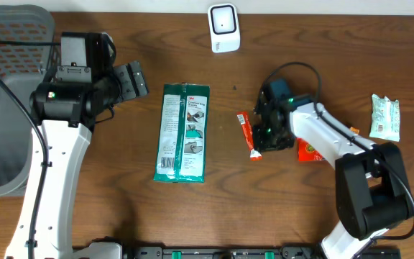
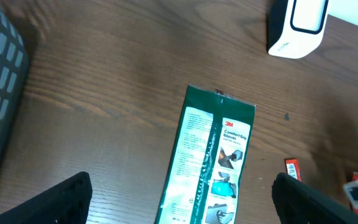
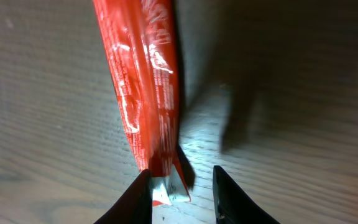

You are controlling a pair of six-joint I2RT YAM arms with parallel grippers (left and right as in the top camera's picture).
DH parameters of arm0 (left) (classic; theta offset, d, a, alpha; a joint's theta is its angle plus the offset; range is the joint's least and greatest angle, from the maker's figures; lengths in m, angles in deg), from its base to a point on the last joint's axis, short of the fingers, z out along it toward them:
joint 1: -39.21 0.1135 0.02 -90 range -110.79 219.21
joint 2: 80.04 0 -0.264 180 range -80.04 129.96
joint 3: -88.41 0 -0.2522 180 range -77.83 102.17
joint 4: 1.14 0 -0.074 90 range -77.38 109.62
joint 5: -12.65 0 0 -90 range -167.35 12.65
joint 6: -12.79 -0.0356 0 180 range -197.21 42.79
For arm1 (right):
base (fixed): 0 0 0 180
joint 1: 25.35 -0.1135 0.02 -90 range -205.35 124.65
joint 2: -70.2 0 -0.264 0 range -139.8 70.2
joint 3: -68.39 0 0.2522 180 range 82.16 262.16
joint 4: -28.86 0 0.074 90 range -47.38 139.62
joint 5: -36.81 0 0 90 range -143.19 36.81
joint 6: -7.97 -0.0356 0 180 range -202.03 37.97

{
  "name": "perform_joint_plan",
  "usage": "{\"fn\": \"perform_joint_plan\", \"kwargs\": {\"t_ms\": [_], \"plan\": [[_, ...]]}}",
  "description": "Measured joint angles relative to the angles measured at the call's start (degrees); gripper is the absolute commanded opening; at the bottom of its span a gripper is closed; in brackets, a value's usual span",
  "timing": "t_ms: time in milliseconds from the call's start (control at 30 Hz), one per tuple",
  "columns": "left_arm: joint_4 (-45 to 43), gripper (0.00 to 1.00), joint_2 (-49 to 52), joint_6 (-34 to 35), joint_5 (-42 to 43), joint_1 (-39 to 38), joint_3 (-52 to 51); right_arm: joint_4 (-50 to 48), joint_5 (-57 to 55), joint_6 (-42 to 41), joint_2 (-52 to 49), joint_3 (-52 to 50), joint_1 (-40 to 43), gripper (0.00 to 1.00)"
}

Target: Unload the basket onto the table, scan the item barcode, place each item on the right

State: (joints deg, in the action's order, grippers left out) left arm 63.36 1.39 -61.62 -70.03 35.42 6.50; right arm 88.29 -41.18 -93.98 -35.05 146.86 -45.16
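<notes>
A long red snack packet lies on the wooden table just left of my right gripper. In the right wrist view the packet's white crimped end sits between my right gripper's fingers. It rests against the left finger, with a clear gap to the right finger, so the jaws stand partly open. The white scanner stands at the back middle of the table. My left gripper hovers wide open and empty at the back left, to the left of the green glove package.
The green 3M package lies flat mid-table. A second red packet lies under my right arm, and a white-green packet lies at the far right. A grey basket fills the left edge.
</notes>
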Motion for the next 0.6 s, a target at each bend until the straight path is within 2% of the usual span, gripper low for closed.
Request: {"fn": "perform_joint_plan", "kwargs": {"t_ms": [100,233,367,400,433,467,600], "plan": [[0.0,0.93,0.0,0.0,0.0,0.0,0.0,-5.5,0.2,-0.7,0.0,-2.8,-1.0,0.13],[0.0,0.93,0.0,0.0,0.0,0.0,0.0,-8.2,0.2,-1.2,0.1,-4.4,-1.0,0.07],[0.0,0.93,0.0,0.0,0.0,0.0,0.0,-8.0,-0.8,-1.5,0.1,-4.5,-1.0,0.13],[0.0,0.93,0.0,0.0,0.0,0.0,0.0,-8.0,-1.1,-1.6,0.2,-4.5,-1.0,0.17],[0.0,0.93,0.0,0.0,0.0,0.0,0.0,-7.9,-1.3,-1.7,0.2,-4.5,-1.0,0.25],[0.0,0.93,0.0,0.0,0.0,0.0,0.0,-7.9,-1.4,-1.7,0.3,-4.5,-1.0,0.27],[0.0,0.93,0.0,0.0,0.0,0.0,0.0,-7.2,-2.0,-2.1,0.5,-4.5,-1.0,0.27]]}}
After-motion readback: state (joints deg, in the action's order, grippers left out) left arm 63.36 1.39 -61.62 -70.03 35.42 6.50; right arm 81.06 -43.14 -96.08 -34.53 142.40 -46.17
